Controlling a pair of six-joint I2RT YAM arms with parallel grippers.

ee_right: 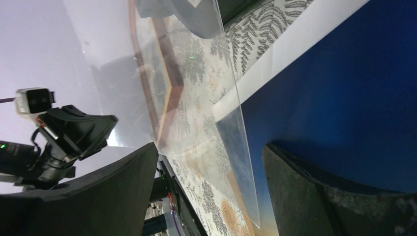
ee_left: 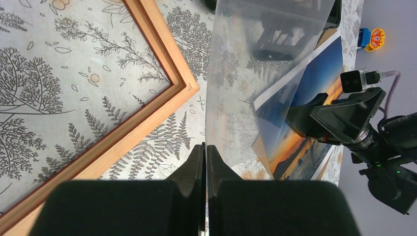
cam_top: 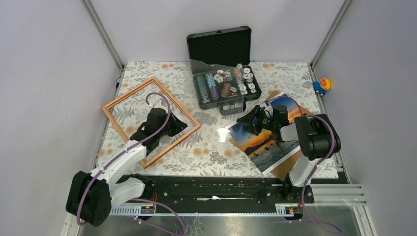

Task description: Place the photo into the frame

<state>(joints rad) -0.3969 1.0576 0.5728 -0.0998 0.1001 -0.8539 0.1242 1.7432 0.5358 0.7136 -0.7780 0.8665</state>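
Observation:
The orange-brown wooden frame (cam_top: pixel 150 120) lies empty on the left of the floral table; one corner shows in the left wrist view (ee_left: pixel 162 108). The sunset photo (cam_top: pixel 265 142) lies face up at the right on a brown backing board (cam_top: pixel 284 171). My left gripper (cam_top: pixel 178 125) hovers over the frame's right part, shut on the edge of a clear sheet (ee_left: pixel 255 73), which stands tilted toward the photo (ee_left: pixel 319 78). My right gripper (cam_top: pixel 251 120) is open over the photo's left part (ee_right: pixel 344 88). The sheet's far edge (ee_right: pixel 231 123) sits between its fingers (ee_right: pixel 209 152).
An open black case of chips (cam_top: pixel 226 73) stands at the back centre, close behind the sheet. A small blue and orange toy (cam_top: pixel 322 84) sits by the right wall. Metal rails run along the table's sides and front edge.

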